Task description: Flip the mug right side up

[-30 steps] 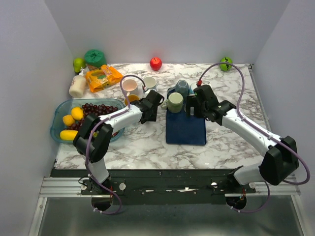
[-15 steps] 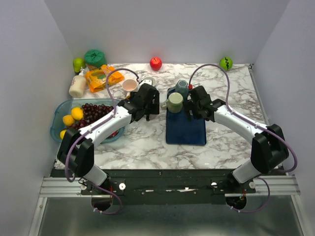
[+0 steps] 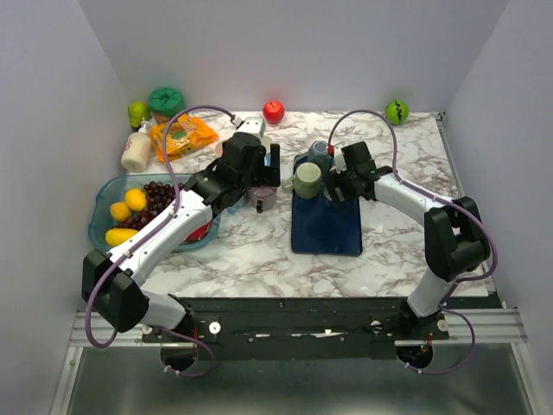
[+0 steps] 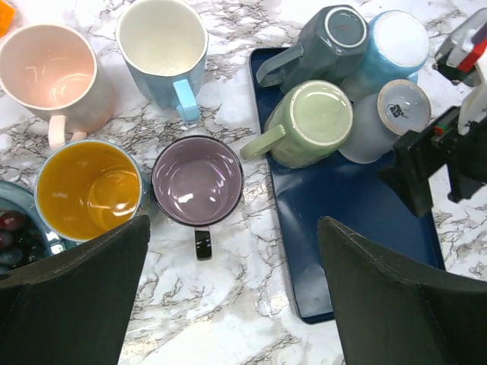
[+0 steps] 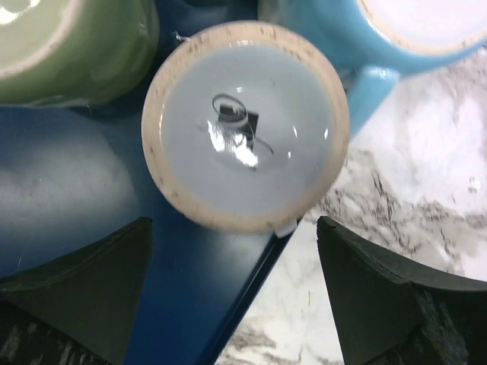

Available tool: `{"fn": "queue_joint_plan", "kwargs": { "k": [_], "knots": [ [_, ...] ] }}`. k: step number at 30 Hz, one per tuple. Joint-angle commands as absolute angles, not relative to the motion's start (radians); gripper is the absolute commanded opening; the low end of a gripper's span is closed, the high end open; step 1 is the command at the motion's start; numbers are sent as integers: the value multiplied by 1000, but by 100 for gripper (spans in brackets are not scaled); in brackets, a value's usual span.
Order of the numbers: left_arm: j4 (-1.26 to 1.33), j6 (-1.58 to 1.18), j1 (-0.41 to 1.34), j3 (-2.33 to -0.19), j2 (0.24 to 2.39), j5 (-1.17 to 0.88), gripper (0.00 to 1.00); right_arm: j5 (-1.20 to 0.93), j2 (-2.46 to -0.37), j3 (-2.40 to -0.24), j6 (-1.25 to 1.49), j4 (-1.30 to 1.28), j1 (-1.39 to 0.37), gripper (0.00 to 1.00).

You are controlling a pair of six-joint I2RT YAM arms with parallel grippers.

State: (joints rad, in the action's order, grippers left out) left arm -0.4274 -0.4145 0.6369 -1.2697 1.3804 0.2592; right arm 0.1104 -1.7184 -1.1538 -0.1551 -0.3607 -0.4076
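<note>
My left tool point(image 4: 236, 262) has just let go, jaws wide. The purple mug point(image 4: 198, 181) stands upright on the counter point(image 4: 228, 334), just left of the blue mat point(image 4: 342, 228). My right tool point(image 5: 236, 274) hangs spread over the pale mug point(image 5: 245, 125) (bottom-up, on the mat), likely the next one.

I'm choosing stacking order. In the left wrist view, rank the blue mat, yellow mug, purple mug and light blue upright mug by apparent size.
1. blue mat
2. yellow mug
3. purple mug and light blue upright mug: their rims look about alike, so I won't rank them.
</note>
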Motion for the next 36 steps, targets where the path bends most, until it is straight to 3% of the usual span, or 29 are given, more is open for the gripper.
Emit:
{"fn": "queue_joint_plan", "kwargs": {
  "k": [1, 10, 20, 36],
  "knots": [
    [-410, -374, 638, -1299, 1356, 203, 99, 11, -1744, -1166, -242, -239, -387, 94],
    [-422, -370, 638, -1295, 1358, 199, 99, -78, -1758, -1155, -232, -221, -387, 86],
    [-413, -374, 634, -1284, 1354, 183, 99, -83, -1753, -1150, -169, -291, -387, 62],
    [-408, -391, 632, -1269, 1336, 179, 99, -23, -1802, -1174, -120, -342, -387, 55]
  ]
}}
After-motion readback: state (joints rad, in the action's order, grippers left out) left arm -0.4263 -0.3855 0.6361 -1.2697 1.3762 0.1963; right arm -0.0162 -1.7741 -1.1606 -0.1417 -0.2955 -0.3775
